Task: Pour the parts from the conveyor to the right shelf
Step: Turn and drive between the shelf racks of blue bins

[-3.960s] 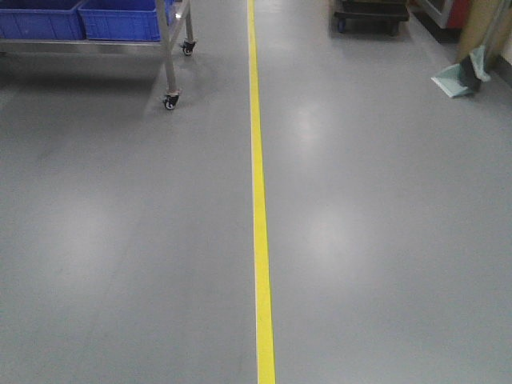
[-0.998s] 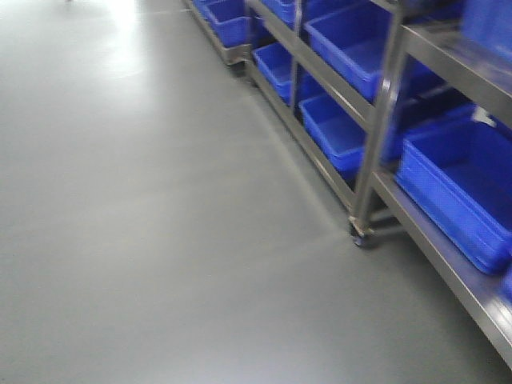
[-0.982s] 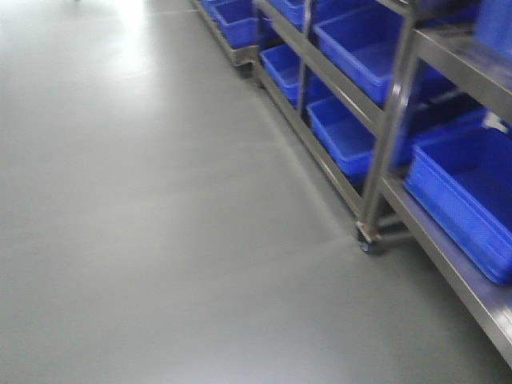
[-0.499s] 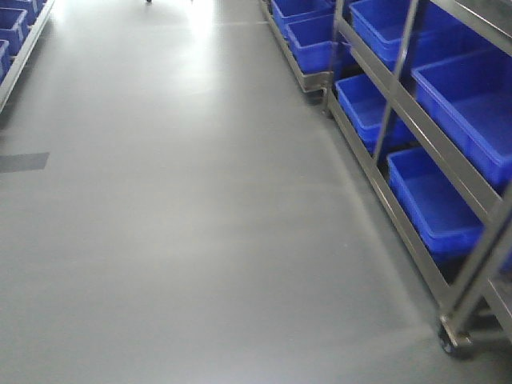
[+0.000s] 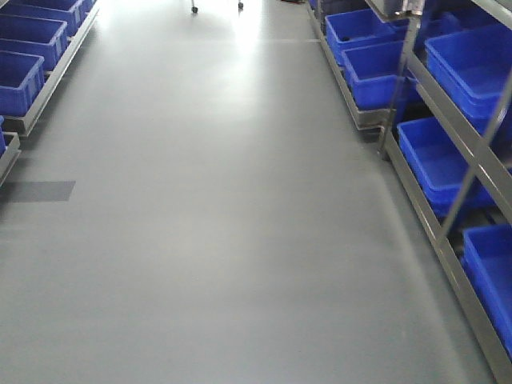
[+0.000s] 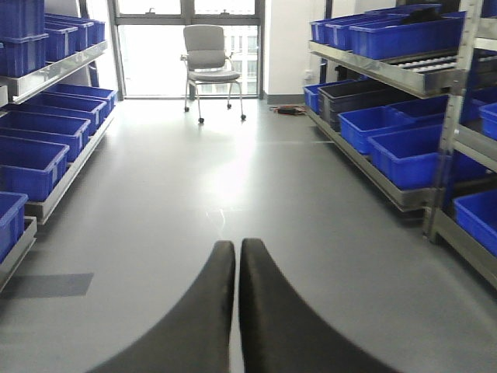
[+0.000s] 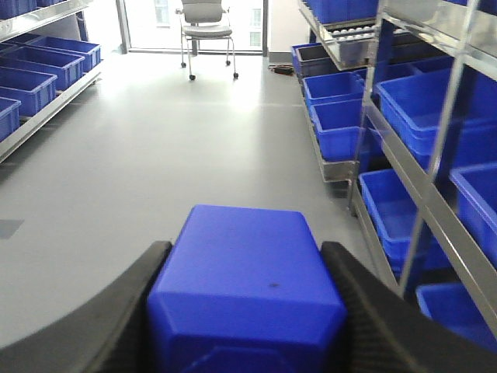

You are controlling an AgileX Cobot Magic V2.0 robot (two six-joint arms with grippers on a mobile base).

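The right pincer is clamped on the blue block. One black finger presses on each side of it. The block sits square between them, held up off the floor. I cannot see its knob from here.

The left pincer has its two fingers pressed together. There is nothing in it.

Past the pincers is a long grey aisle. The right shelf runs along one side, close by, with rows of big blue tubs in it. The tubs I can see into look empty. Another shelf with tubs runs along the other side. A grey chair stands far off by the bright window.

The conveyor is not in any view. So I think the picking up is done and the robot is on its way. What is left is to go up to the right shelf, hold the block over a tub and tip it in.
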